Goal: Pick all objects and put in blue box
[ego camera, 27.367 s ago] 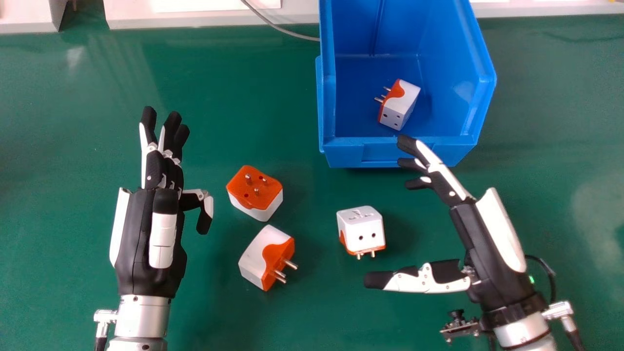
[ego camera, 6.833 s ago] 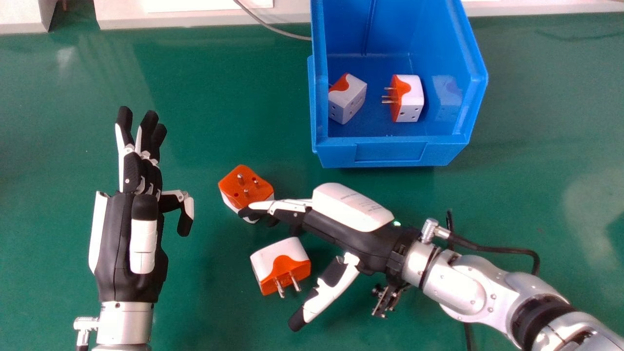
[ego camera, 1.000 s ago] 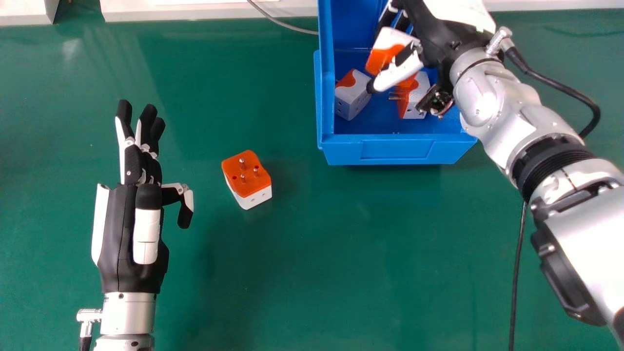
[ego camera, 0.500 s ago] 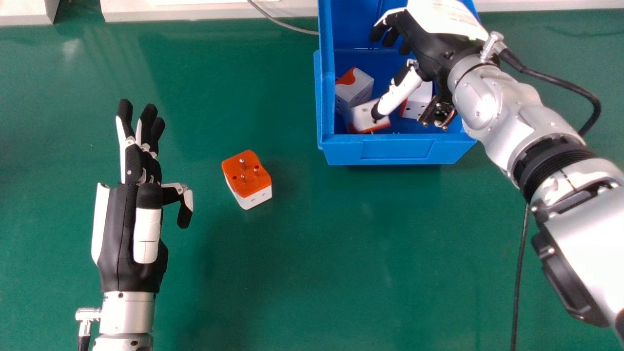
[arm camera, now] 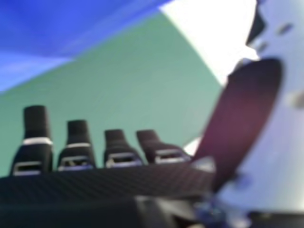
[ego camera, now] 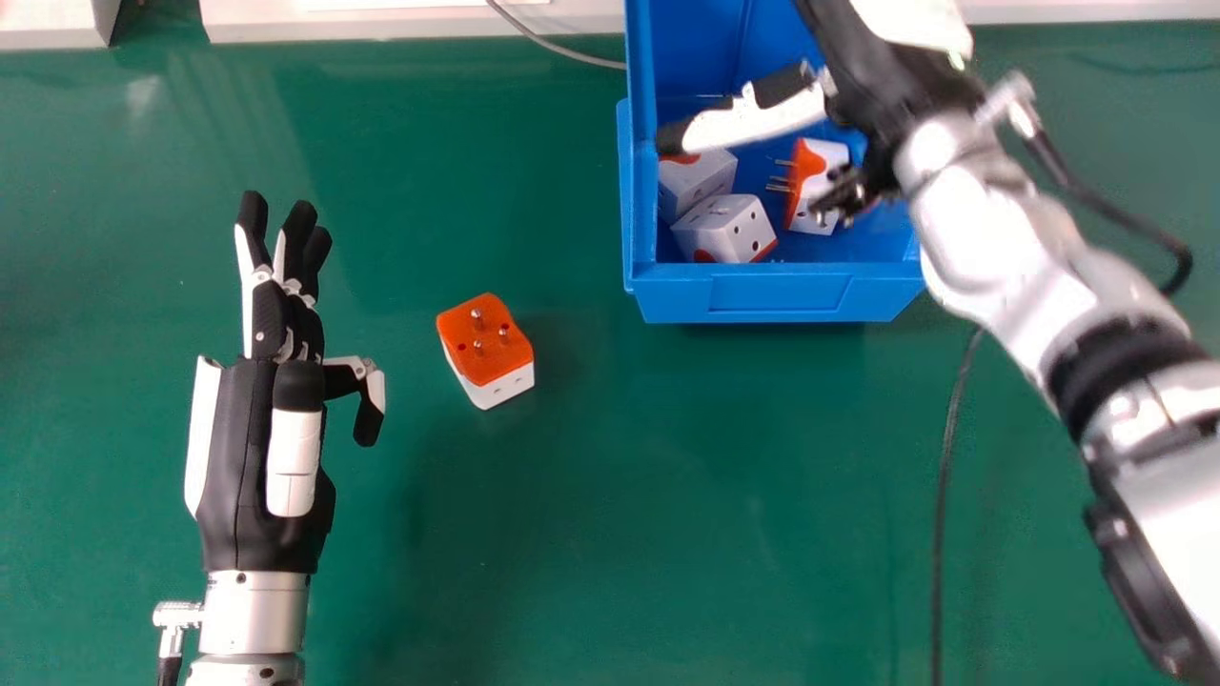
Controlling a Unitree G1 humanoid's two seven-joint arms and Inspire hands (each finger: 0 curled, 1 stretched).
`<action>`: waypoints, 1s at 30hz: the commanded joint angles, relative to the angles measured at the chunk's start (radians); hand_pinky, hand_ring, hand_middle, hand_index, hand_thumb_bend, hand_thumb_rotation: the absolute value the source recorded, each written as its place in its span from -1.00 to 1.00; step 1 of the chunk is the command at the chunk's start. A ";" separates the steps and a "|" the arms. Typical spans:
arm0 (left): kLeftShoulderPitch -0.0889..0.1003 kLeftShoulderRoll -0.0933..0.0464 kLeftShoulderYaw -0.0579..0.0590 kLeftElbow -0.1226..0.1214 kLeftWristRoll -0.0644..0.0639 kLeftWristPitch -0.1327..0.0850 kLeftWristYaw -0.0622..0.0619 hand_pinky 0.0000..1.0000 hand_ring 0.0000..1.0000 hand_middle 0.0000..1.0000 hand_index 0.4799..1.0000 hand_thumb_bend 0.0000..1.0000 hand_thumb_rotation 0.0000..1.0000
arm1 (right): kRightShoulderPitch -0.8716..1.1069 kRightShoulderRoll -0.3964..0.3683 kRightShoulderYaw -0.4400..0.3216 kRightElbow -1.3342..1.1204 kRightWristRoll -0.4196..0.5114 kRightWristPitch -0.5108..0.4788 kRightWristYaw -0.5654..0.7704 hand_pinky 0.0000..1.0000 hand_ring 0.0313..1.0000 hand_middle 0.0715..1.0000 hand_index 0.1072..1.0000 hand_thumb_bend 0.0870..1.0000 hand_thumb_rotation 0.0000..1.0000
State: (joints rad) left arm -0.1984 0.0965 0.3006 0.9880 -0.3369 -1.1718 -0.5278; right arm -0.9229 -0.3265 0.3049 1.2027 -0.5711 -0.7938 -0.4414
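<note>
Three plugs (ego camera: 729, 229) have been put in the blue box (ego camera: 780, 293), near the thumb of the right hand (ego camera: 758, 122). Its fingers are spread, with nothing held. One plug (ego camera: 486, 353) is left, beside the left hand's (ego camera: 262, 429) fingers.

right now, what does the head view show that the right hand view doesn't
The head view adds the left hand at its left, an orange and white plug adapter lying pins up on the table, and three more adapters inside the blue box.

The right hand view adds a close look at the row of fingers of the right hand.

Both share the right hand's thumb, part of the blue box and the green tabletop.
</note>
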 commanded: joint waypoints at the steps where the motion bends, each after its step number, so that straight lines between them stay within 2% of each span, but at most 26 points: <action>1: 0.002 -0.001 -0.002 -0.012 -0.009 -0.017 -0.010 -1.00 1.00 1.00 1.00 1.00 0.89 | 0.081 -0.033 -0.038 -0.083 0.056 -0.154 -0.024 0.32 0.61 0.69 0.69 1.00 -0.31; 3: 0.001 -0.001 -0.002 -0.012 -0.013 -0.016 -0.013 -1.00 1.00 1.00 1.00 1.00 0.89 | 0.139 -0.036 -0.047 -0.124 0.066 -0.232 -0.024 0.26 0.59 0.68 0.67 0.99 -0.34; 6: -0.001 -0.001 -0.002 -0.011 -0.021 -0.014 -0.020 -1.00 1.00 1.00 1.00 1.00 0.89 | 0.187 -0.036 -0.053 -0.160 0.057 -0.283 -0.026 0.21 0.56 0.66 0.65 0.97 -0.37; 9: -0.008 -0.002 0.001 0.005 -0.023 -0.017 -0.026 -1.00 1.00 1.00 1.00 1.00 0.89 | 0.306 -0.029 -0.028 -0.246 0.015 -0.371 -0.023 0.19 0.55 0.66 0.64 0.97 -0.38; 14: -0.011 0.002 0.004 0.001 -0.022 -0.013 -0.021 -1.00 1.00 1.00 1.00 1.00 0.89 | 0.355 0.006 0.002 -0.285 -0.057 -0.407 -0.029 0.36 0.63 0.75 0.72 0.99 -0.34; 21: -0.009 0.010 0.012 0.013 0.003 -0.036 0.020 -1.00 1.00 1.00 1.00 1.00 0.90 | 0.328 0.078 0.053 -0.225 -0.101 -0.368 -0.008 0.54 0.77 0.88 0.84 1.00 -0.24; 27: -0.005 0.008 0.015 0.019 0.008 -0.054 0.042 -1.00 1.00 1.00 1.00 1.00 0.93 | 0.314 0.127 0.084 -0.213 -0.103 -0.345 0.018 0.59 0.82 0.94 0.90 1.00 -0.22; 30: -0.004 0.005 0.014 0.022 0.015 -0.059 0.054 -1.00 1.00 1.00 1.00 1.00 0.94 | 0.306 0.154 0.100 -0.197 -0.105 -0.328 0.032 0.64 0.85 0.96 0.92 1.00 -0.21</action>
State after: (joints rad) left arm -0.2021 0.1000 0.3132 1.0097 -0.3324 -1.2058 -0.4784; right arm -0.5891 -0.1867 0.3994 1.0050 -0.6824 -1.1269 -0.4134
